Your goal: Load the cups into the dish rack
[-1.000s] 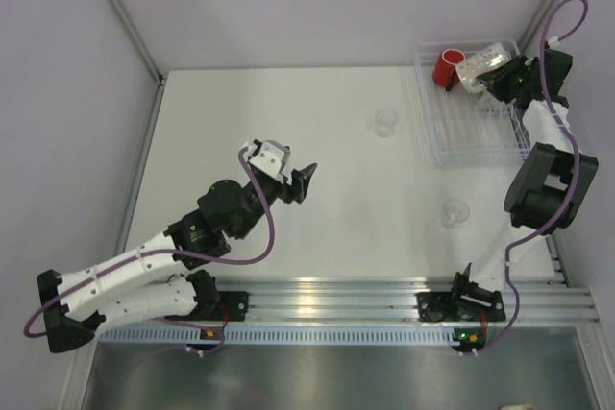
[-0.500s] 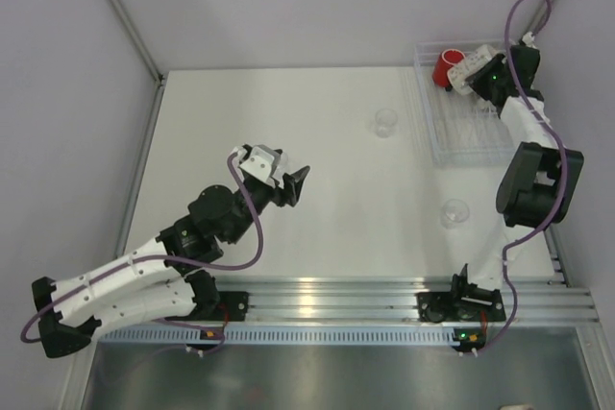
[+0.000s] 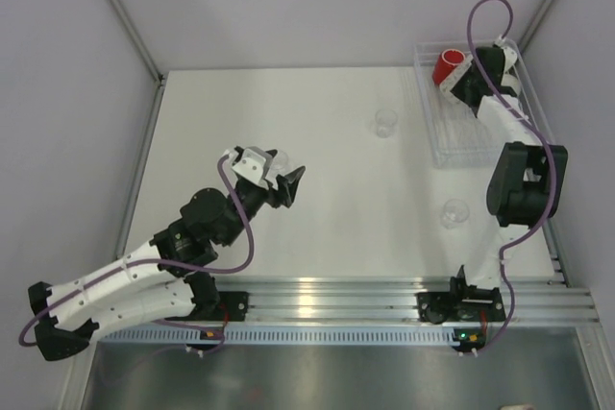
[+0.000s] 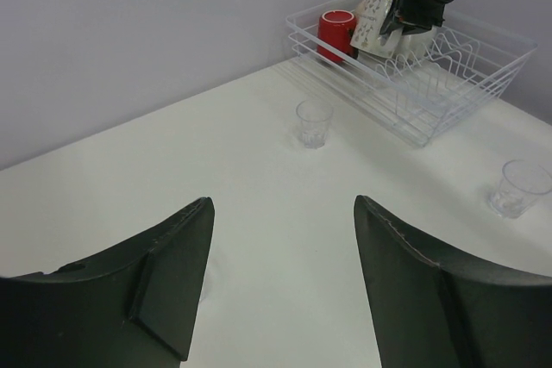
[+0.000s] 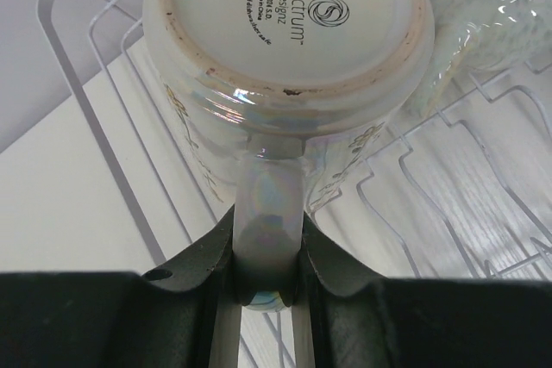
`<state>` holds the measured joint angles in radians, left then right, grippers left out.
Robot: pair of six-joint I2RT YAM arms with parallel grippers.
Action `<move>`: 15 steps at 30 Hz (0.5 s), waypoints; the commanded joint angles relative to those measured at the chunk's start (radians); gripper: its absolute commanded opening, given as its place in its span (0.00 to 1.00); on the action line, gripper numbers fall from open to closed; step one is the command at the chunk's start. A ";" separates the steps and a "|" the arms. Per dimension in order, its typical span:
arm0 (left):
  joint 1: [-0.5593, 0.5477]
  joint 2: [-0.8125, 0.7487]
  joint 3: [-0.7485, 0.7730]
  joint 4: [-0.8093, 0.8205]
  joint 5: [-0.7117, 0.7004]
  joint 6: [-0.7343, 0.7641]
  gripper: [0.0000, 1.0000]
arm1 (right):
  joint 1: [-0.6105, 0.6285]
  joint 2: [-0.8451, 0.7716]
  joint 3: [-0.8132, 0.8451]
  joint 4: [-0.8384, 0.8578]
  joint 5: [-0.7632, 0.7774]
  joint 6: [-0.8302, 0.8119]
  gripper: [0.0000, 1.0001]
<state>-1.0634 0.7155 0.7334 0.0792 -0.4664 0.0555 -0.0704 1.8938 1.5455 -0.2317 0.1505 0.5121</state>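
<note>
From above: the right gripper (image 3: 469,84) is reaching into the far corner of the rack (image 3: 434,146). It is closed on a white mug (image 3: 459,75), just beside the red cup (image 3: 447,66) already lying there. The left gripper (image 3: 283,176) hangs over the table (image 3: 327,228) with its jaws apart and nothing in them. One tumbler (image 3: 385,122) stands left of the rack, and a second tumbler (image 3: 454,213) stands nearer the arm bases. Both are well apart from it, but a third stands close by the left gripper.

Left wrist view: the left gripper (image 4: 283,204) is wide open over the table, with the first tumbler (image 4: 313,122) straight ahead and a third close by its left finger. Beyond it, the white mug (image 4: 377,19) hangs tilted over the rack (image 4: 379,109), tucked in beside the red cup (image 4: 336,30). The right gripper (image 4: 416,2) is clamped behind the mug. The second tumbler (image 4: 517,187) is off to the right.

Right wrist view: this is the one that matters. The fingers (image 5: 345,273) pinch the handle (image 5: 267,213) firmly, and the white mug (image 5: 285,32) shows its base to the camera, so its mouth faces away. The speckled mug (image 5: 492,6) crowds its right side, either touching or just beside; I cannot tell which. Rack wires (image 5: 112,152) run underneath, and I cannot see whether the mug rests on them yet.

So this looks like placement, close to release. To do it well, ease down until the wires clearly carry the mug. Keep off the speckled mug, as a nudge could roll it. Open only when the mug is supported, then back straight out along the handle so neither finger hooks it.
</note>
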 commanded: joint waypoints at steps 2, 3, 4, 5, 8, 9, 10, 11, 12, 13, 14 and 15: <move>-0.004 -0.028 -0.005 0.002 -0.020 0.004 0.72 | 0.026 -0.015 0.077 0.109 0.170 -0.035 0.00; -0.004 -0.030 -0.008 0.004 -0.017 0.006 0.72 | 0.037 -0.003 0.085 0.103 0.184 -0.037 0.00; -0.004 -0.030 -0.008 0.002 -0.017 0.003 0.72 | 0.040 0.005 0.100 0.091 0.207 -0.043 0.00; -0.004 -0.030 -0.008 0.001 -0.017 0.003 0.72 | 0.044 0.014 0.110 0.085 0.215 -0.043 0.00; -0.004 -0.034 -0.006 -0.004 -0.018 0.001 0.72 | 0.058 0.048 0.143 0.055 0.248 -0.037 0.00; -0.004 -0.036 -0.006 -0.004 -0.017 0.001 0.72 | 0.063 0.060 0.148 0.051 0.259 -0.034 0.00; -0.004 -0.036 -0.005 -0.006 -0.018 0.003 0.72 | 0.063 0.067 0.159 0.048 0.279 -0.021 0.00; -0.004 -0.037 -0.005 -0.006 -0.020 0.003 0.72 | 0.064 0.074 0.163 0.045 0.282 -0.014 0.00; -0.004 -0.040 -0.005 -0.006 -0.020 0.003 0.72 | 0.063 0.088 0.168 0.039 0.287 -0.008 0.00; -0.004 -0.041 -0.005 -0.006 -0.018 0.004 0.72 | 0.063 0.099 0.186 0.029 0.305 0.011 0.00; -0.004 -0.041 -0.003 -0.006 -0.018 0.004 0.72 | 0.063 0.106 0.198 0.020 0.313 0.016 0.00; -0.004 -0.037 -0.003 -0.007 -0.020 0.007 0.72 | 0.101 0.131 0.212 0.005 0.322 0.019 0.00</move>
<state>-1.0634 0.6910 0.7288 0.0593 -0.4698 0.0555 -0.0105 2.0106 1.6497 -0.3008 0.3714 0.5072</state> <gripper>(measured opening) 0.719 0.228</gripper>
